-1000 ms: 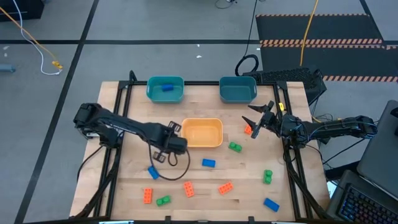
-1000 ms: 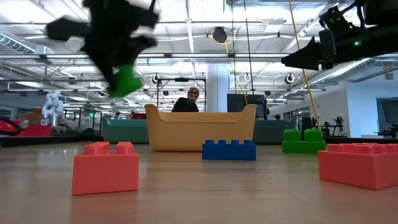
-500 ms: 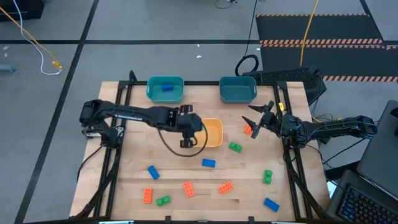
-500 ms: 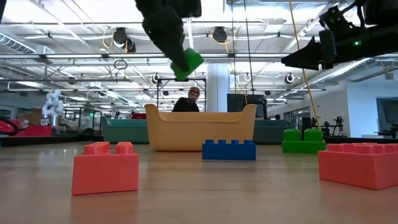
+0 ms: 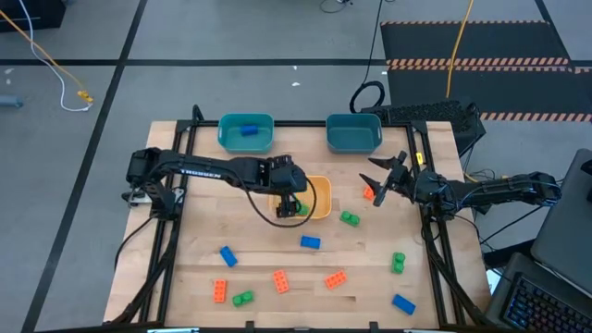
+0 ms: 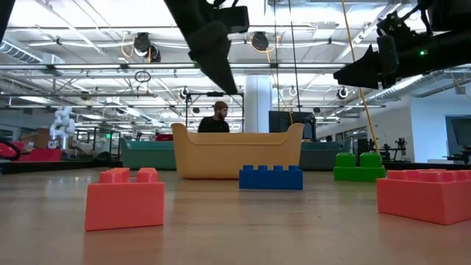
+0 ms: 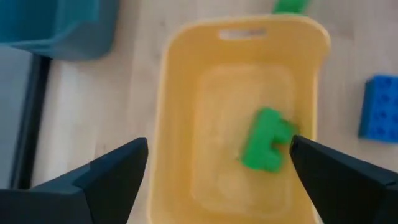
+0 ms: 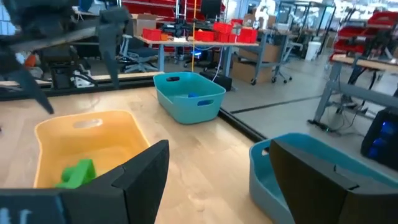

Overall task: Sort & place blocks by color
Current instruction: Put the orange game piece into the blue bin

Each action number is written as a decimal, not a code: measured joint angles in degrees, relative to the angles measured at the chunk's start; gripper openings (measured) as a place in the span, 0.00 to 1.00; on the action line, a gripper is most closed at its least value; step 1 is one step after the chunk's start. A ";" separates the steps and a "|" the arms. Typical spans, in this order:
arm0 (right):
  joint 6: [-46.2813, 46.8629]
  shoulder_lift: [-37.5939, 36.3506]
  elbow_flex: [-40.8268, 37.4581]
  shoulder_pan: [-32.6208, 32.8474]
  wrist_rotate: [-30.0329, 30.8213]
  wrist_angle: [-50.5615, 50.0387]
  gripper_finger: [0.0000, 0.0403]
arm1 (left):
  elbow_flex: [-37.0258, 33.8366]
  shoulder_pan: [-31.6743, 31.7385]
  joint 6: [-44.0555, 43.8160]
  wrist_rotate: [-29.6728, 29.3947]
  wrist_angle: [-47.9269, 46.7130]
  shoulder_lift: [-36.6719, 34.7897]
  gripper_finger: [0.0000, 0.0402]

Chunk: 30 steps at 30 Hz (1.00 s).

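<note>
Blocks are being sorted by color. One green block (image 7: 266, 140) lies inside the yellow bin (image 7: 180, 124). The left gripper (image 7: 217, 180) hangs over that bin with its fingers spread wide and empty. It should lift straight up so it does not bump the bin. The right gripper (image 5: 381, 185) waits, fingers apart and empty, by an orange block (image 5: 368, 193).
</note>
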 joint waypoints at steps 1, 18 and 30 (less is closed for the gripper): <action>0.40 -0.01 0.09 0.00 0.00 -0.77 0.68 | 0.00 0.29 0.52 -0.18 2.25 -0.19 0.97; 25.42 20.51 30.56 -8.64 -3.57 -55.39 0.68 | 0.02 9.21 3.53 22.21 45.62 -0.21 0.69; 52.30 33.85 30.69 -11.76 -12.76 -66.23 0.68 | -10.94 11.66 4.96 23.22 57.17 -2.51 0.68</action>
